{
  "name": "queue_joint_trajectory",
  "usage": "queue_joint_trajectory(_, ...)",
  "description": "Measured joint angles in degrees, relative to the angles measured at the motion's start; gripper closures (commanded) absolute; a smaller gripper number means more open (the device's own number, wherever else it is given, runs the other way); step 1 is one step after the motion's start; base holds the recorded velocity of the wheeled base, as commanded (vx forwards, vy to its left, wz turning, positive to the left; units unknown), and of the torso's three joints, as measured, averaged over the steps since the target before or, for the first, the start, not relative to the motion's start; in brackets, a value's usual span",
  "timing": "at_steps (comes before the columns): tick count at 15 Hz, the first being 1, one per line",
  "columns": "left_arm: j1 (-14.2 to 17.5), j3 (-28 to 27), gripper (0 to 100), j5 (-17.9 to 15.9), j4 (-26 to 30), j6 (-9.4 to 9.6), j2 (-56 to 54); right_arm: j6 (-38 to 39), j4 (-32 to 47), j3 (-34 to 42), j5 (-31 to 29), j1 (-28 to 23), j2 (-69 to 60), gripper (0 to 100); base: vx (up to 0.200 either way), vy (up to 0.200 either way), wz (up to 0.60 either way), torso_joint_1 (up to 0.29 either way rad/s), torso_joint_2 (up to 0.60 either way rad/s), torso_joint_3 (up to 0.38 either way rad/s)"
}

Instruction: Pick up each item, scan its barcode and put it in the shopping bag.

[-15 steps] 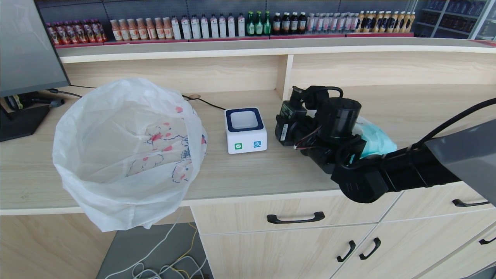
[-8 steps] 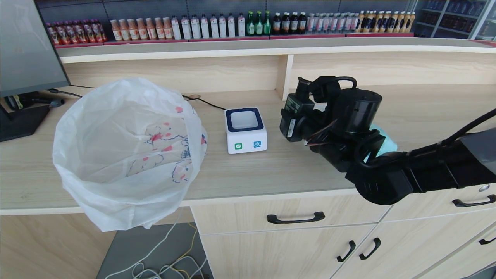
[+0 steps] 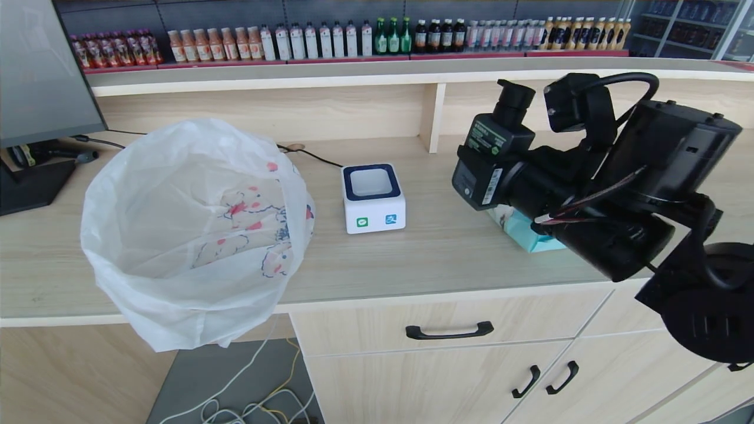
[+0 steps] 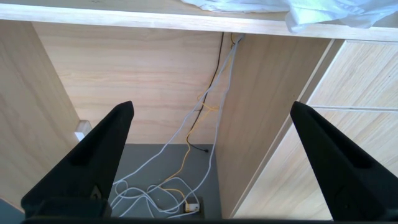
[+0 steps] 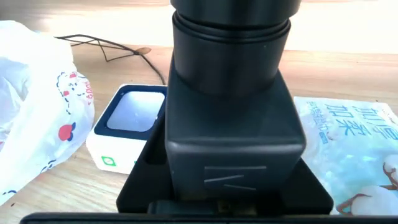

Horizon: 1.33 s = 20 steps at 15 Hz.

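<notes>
My right gripper [image 3: 521,185] is shut on a black bottle [image 3: 492,154] with a round cap and a white barcode label, held tilted above the counter to the right of the scanner. The bottle [image 5: 230,124] stands close in the right wrist view. The white scanner [image 3: 373,197] with a dark-rimmed window sits mid-counter; the scanner [image 5: 127,127] lies below and beside the bottle. A teal tissue pack [image 3: 521,231] lies on the counter under the arm. The white shopping bag [image 3: 194,229] stands open at the counter's left. My left gripper [image 4: 211,162] hangs open below the counter's edge.
A monitor [image 3: 41,70] and its stand sit at the far left. A raised wooden shelf with a divider [image 3: 434,115] backs the counter [image 3: 412,259]. Drawers with black handles [image 3: 449,333] are below. Loose cables [image 4: 180,180] lie on the floor.
My right arm has risen and swung right with the black bottle, away from the counter surface. The teal pack now shows under it on its left side. Bag and scanner have not moved.
</notes>
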Motion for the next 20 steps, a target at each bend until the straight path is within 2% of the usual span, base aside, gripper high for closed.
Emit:
queue_joint_trajectory(3,0.0,0.0,0,0.0,0.0,-0.01,0.0,-2.6,-6.6,7.2,-1.0,2.9,-5.4,100,0.0,0.0,0.0,0.0,0.0,0.0)
queue_joint_trajectory(8,0.0,0.0,0,0.0,0.0,0.0,0.0,-4.0,-7.1,14.9,-1.3,5.3,-12.6,100,0.0,0.0,0.0,0.0,0.0,0.0)
queue_joint_trajectory(13,0.0,0.0,0,0.0,0.0,0.0,0.0,-1.1,-7.1,21.5,-0.6,5.3,-16.5,100,0.0,0.0,0.0,0.0,0.0,0.0)
queue_joint_trajectory(16,0.0,0.0,0,0.0,0.0,0.0,0.0,3.7,-7.0,22.5,6.0,5.1,-17.1,100,0.0,0.0,0.0,0.0,0.0,0.0)
queue_joint_trajectory(20,0.0,0.0,0,0.0,0.0,0.0,0.0,11.7,-7.3,22.7,19.5,1.9,-14.9,100,0.0,0.0,0.0,0.0,0.0,0.0)
